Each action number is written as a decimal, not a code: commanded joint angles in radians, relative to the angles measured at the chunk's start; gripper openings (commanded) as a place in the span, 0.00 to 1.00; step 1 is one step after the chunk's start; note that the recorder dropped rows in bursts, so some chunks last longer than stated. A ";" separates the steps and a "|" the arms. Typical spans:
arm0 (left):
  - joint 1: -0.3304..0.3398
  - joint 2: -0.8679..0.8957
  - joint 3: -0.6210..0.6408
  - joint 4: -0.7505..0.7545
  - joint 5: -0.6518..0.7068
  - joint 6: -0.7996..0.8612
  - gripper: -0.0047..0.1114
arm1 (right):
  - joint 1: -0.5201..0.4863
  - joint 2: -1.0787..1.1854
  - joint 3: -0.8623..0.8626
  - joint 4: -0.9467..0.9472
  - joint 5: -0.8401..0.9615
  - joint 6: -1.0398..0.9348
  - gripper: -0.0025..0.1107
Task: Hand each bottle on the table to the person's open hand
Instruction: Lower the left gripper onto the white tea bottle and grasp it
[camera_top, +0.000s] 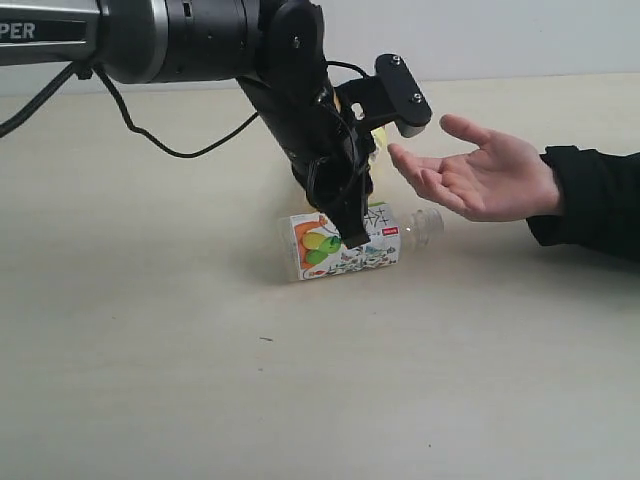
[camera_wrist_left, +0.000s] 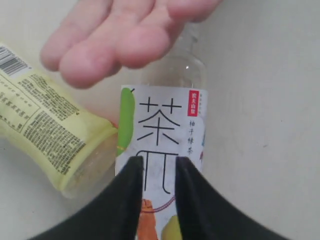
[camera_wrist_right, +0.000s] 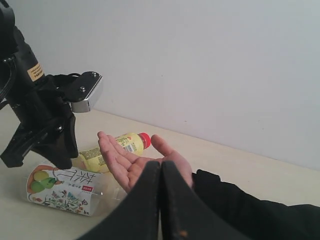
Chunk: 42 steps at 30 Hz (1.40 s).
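The white fruit-picture bottle (camera_top: 345, 248) lies on its side on the table (camera_top: 150, 360), its clear neck toward the person's open hand (camera_top: 480, 175). My left gripper (camera_top: 350, 232) hangs just over its label (camera_wrist_left: 162, 120), jaws open a narrow gap, nothing held. The yellow bottle with red cap (camera_wrist_right: 127, 142) lies behind, beside the fruit bottle (camera_wrist_left: 45, 130). The hand (camera_wrist_right: 135, 162) hovers palm up above the bottles; its fingertips (camera_wrist_left: 120, 40) show in the left wrist view. My right gripper (camera_wrist_right: 161, 167) is shut and empty, out of the exterior view. No other bottles show.
The left arm (camera_top: 200, 40) reaches in from the upper left with a black cable (camera_top: 160, 140) looping through the air to the gripper. The person's black sleeve (camera_top: 595, 200) lies at the right edge. A pale wall (camera_wrist_right: 200, 60) stands behind the table.
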 joint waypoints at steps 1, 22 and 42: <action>-0.004 -0.002 -0.009 0.002 -0.003 0.025 0.50 | -0.002 -0.003 0.002 0.000 -0.008 0.005 0.02; -0.046 0.065 -0.009 0.002 -0.107 0.053 0.67 | -0.002 -0.003 0.002 0.000 -0.008 0.005 0.02; -0.049 0.103 -0.009 0.030 -0.145 0.050 0.67 | -0.002 -0.003 0.002 0.000 -0.008 0.005 0.02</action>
